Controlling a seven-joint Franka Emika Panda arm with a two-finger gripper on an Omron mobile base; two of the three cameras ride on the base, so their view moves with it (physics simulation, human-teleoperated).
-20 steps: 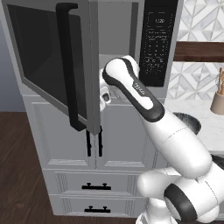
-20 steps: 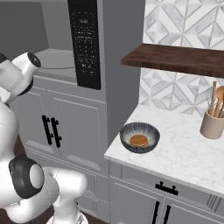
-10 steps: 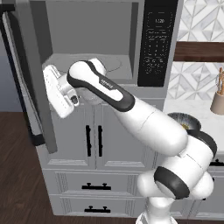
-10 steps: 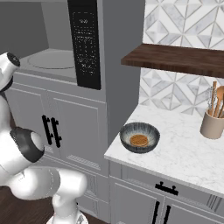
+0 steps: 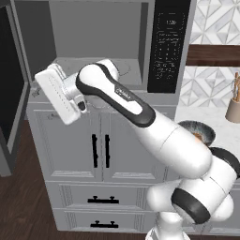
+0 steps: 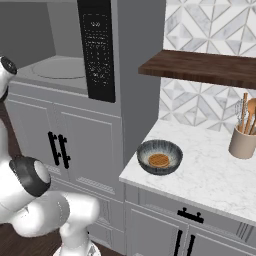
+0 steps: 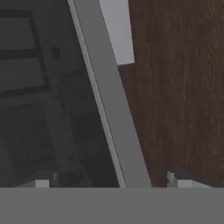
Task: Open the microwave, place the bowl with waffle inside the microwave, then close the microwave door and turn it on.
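The microwave (image 5: 98, 42) stands open, its grey cavity and round turntable (image 6: 59, 68) showing, with the black keypad strip (image 6: 97, 50) on its right. The microwave door (image 5: 10, 98) is swung wide to the left. In the hand view its dark glass (image 7: 43, 113) and grey frame edge (image 7: 109, 113) lie just ahead of my gripper (image 7: 111, 183), which is open with its jaws wide apart and nothing held. My hand (image 5: 58, 96) hangs in front of the cavity's lower left corner. The bowl (image 6: 160, 157) sits on the marble counter (image 6: 215, 180), and the waffle (image 6: 159, 160) lies in it.
Grey cabinet doors (image 5: 101, 150) with black handles stand under the microwave. A tan utensil pot (image 6: 243, 143) is at the counter's back right, below a dark wooden shelf (image 6: 200, 67). Brown wooden floor (image 7: 183, 87) lies beyond the door.
The door has swung from half open to wide open on the left. My arm swept left with it, across the front of the cavity.
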